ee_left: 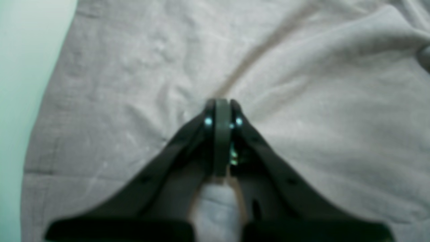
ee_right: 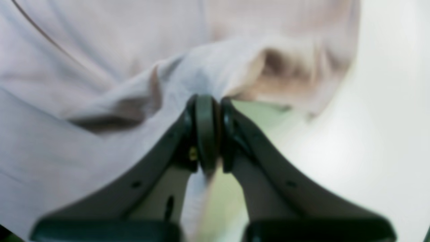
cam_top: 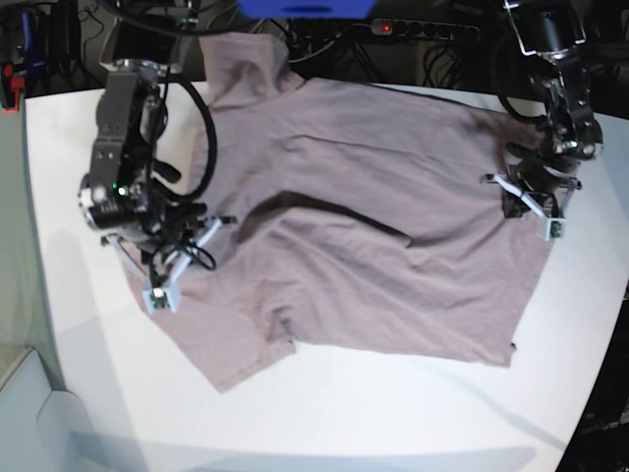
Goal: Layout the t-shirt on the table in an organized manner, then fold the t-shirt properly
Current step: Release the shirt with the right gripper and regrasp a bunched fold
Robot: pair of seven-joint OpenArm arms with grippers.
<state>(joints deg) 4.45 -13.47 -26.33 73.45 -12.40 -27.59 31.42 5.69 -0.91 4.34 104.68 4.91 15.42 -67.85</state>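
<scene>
We hold the shirt (cam_top: 354,216), spread rumpled across the table (cam_top: 324,413), by its two sides, left gripper (ee_left: 220,112) and right gripper (ee_right: 209,101) each clamped on a fold, apparently ready to pull it flat.

black power strip with a red light (cam_top: 418,29) past the far table edge, blue object (cam_top: 303,8) at the top, dark tangled cables (cam_top: 314,44) behind, red-and-blue item (cam_top: 20,69) far left
</scene>
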